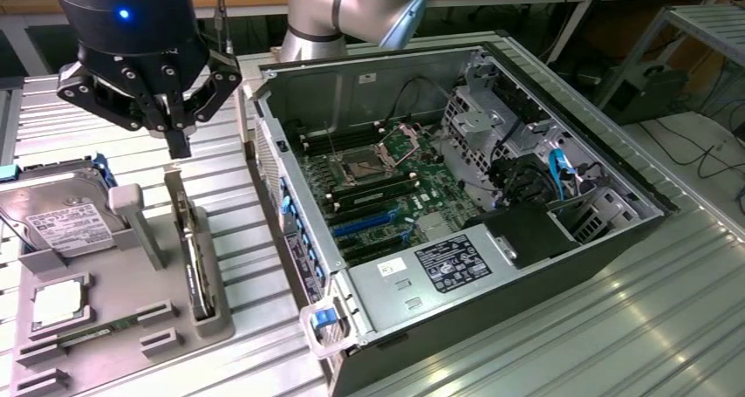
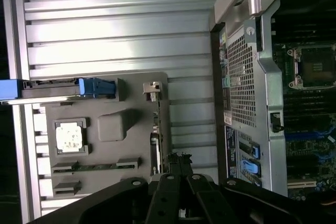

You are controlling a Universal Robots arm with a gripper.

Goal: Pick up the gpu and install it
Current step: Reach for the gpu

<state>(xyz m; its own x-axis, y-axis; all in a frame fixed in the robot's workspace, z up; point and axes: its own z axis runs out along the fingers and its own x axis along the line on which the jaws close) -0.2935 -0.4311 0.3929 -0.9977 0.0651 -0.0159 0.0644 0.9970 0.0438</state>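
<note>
Hand: the hand [image 1: 178, 146] hung from the arm at the exterior view's upper left, its fingers pressed together and pinching nothing; in the wrist view the dark fingertips [image 2: 178, 161] met at one point.
Gpu: the gpu [image 1: 192, 249] stood on its long edge in a slot of the grey holder [image 1: 111, 362], slim and dark with a silvery edge; the wrist view showed it edge-on [image 2: 155, 132].
Hand to gpu: the closed fingertips hovered just above the far end of the card, apart from it as far as the exterior view showed.
Holder: it lay on the ribbed metal desk [image 1: 652, 310], beside the open computer case [image 1: 385, 83], on the exterior view's left.
Other parts in holder: a hard drive [image 1: 64, 224] with a white label, a square processor [image 1: 56, 303] and a narrow green memory stick [image 1: 99, 334] sat in their own recesses, each apart from the gpu.
Case: it lay on its side with the panel off, the motherboard [image 1: 372, 183] exposed, blue slots [image 1: 361, 227] showing near the rear wall and a black block [image 1: 529, 236] towards the exterior view's right.
Wrist view of case: the perforated rear wall [image 2: 239, 77] faced the holder, the board [image 2: 310, 87] behind it.
</note>
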